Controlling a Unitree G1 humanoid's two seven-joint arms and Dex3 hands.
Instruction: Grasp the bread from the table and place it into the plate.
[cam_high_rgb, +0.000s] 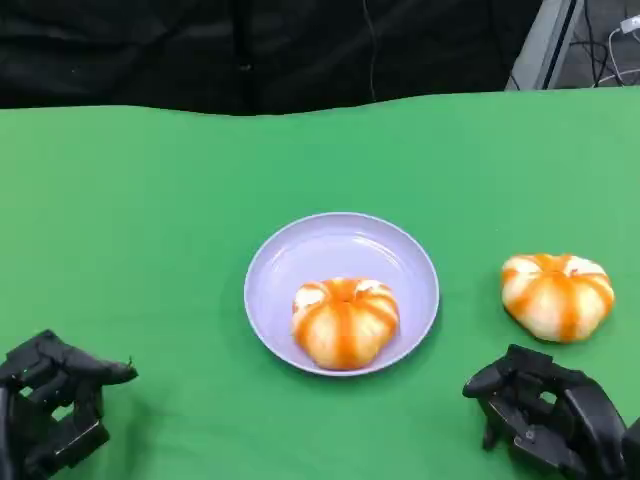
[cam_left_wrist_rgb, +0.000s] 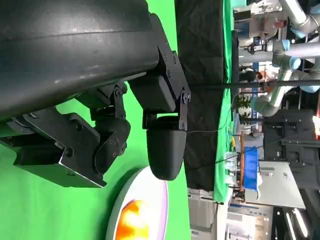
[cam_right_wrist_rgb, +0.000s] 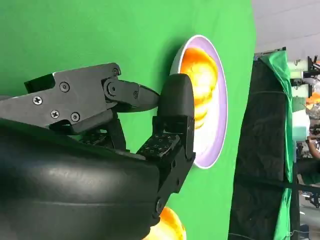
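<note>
left hand (cam_high_rgb: 52, 405): at about 8 o'clock from the plate in the head view, well apart from it, over the green table (cam_high_rgb: 150, 220). fingers curled inward with nothing between them; the left wrist view shows its black fingers (cam_left_wrist_rgb: 165, 145) bent, with bare green cloth beneath.
plate: lavender plate (cam_high_rgb: 300, 255) near the middle of the table. its rim also shows in the left wrist view (cam_left_wrist_rgb: 155, 200) and the right wrist view (cam_right_wrist_rgb: 220, 135).
bread in plate (cam_high_rgb: 344, 318): orange-and-white striped bun lying in the plate, toward its 6 o'clock edge, upright on its base.
bread on table (cam_high_rgb: 557, 294): a second bun of the same kind, on the cloth at about 3 o'clock from the plate, clear of the rim and touching neither hand. part of it shows in the right wrist view (cam_right_wrist_rgb: 167, 226).
right hand (cam_high_rgb: 548, 412): at about 6 o'clock from the bread on table, near it but apart. fingers (cam_right_wrist_rgb: 175, 115) drawn in, narrow, holding nothing.
</note>
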